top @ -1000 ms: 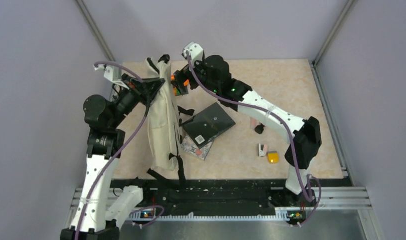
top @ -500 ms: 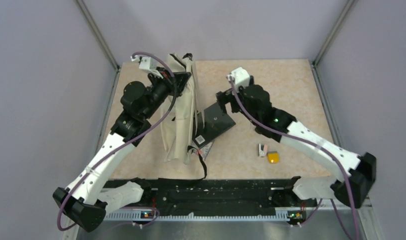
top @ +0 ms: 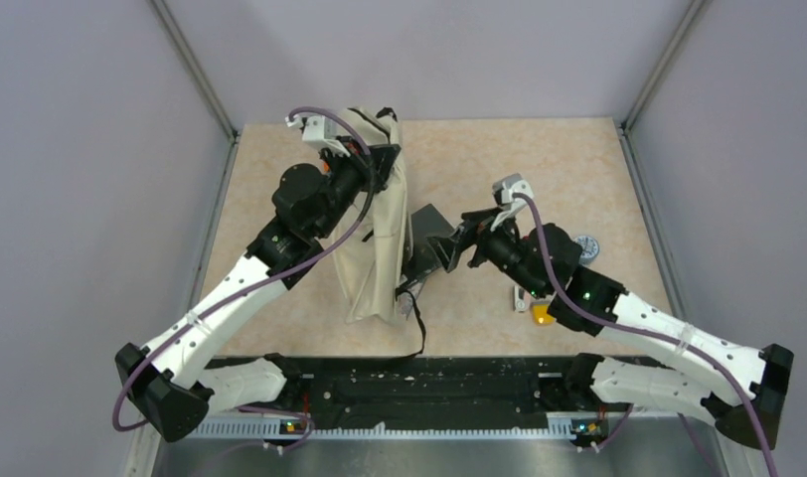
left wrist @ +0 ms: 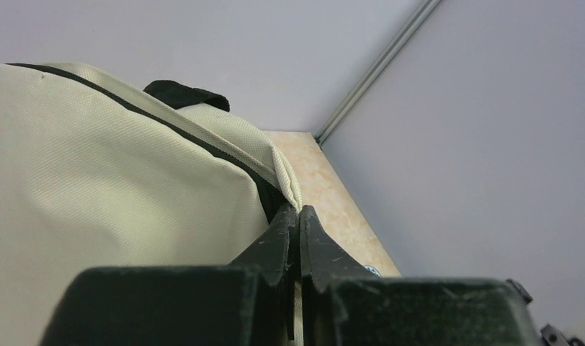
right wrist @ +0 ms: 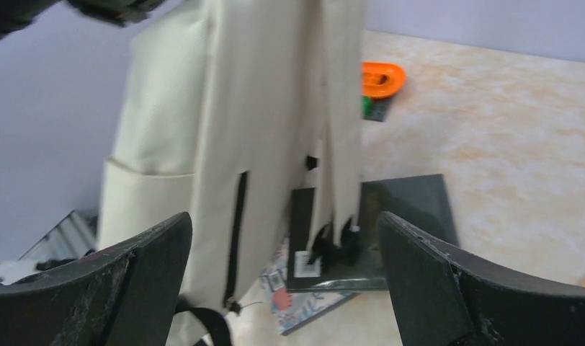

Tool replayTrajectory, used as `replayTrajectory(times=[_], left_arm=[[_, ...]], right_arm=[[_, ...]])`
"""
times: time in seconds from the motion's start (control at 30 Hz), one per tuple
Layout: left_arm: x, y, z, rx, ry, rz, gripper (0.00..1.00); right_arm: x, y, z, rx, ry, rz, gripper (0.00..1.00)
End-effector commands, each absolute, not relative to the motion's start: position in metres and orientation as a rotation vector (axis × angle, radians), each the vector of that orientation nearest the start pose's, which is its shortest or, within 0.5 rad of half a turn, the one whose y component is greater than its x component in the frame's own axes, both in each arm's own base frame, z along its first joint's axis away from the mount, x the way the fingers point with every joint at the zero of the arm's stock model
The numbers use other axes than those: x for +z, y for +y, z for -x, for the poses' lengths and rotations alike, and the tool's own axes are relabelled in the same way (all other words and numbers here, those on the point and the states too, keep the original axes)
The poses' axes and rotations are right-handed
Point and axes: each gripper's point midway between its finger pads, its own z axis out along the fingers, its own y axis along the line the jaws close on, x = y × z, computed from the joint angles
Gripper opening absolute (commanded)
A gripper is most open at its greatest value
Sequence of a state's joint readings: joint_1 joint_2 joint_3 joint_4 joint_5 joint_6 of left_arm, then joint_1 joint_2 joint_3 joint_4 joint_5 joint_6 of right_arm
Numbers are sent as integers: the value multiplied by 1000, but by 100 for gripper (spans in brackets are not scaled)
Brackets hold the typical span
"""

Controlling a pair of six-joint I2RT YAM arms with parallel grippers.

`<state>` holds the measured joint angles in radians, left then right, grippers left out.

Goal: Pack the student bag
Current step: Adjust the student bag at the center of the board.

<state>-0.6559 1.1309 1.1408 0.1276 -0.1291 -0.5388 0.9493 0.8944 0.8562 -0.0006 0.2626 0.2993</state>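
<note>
The student bag, a big beige backpack with black zip lines, hangs upright at the table's middle left, its bottom near the table. My left gripper is shut on the fabric edge at its top, beside the zip; the pinch shows at the left gripper against the student bag. My right gripper stands open just right of the bag, high above the table near a black book. In the right wrist view the right gripper is wide open and holds nothing, facing the student bag.
The black book lies on a patterned book, partly behind the bag. A yellow object, a small white item and a round grey thing lie at the right. An orange item lies behind the bag. Black straps trail toward the near edge.
My left arm has carried the bag rightward, away from the left wall. My right arm has drawn back from the bag's top and moved across to near the black book, still open.
</note>
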Motion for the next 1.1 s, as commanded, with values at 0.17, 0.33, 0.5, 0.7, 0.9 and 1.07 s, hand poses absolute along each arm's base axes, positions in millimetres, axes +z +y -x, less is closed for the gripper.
replayTrajectory(times=[0.17,0.33,0.5,0.7,0.9,1.07], left_arm=[[435,-242,-329,-883,1413,88,0],[431,-240,-330,-861,1418,86,0],[426,-239,-333,-825,1426,73,0],[421,-231,-337,-753,1425,67,0],[414,-223,-343,-664,1424,54,0],[414,-223,-341,-680,1421,57,0]], right_arm=[[338,337,-192,921,1555,493,96],[332,363,-189,930,1560,540,97],[319,378,-199,882,1603,537,97],[330,375,-197,916,1581,505,97],[342,372,-189,973,1560,490,97],[317,372,-208,849,1618,457,99]])
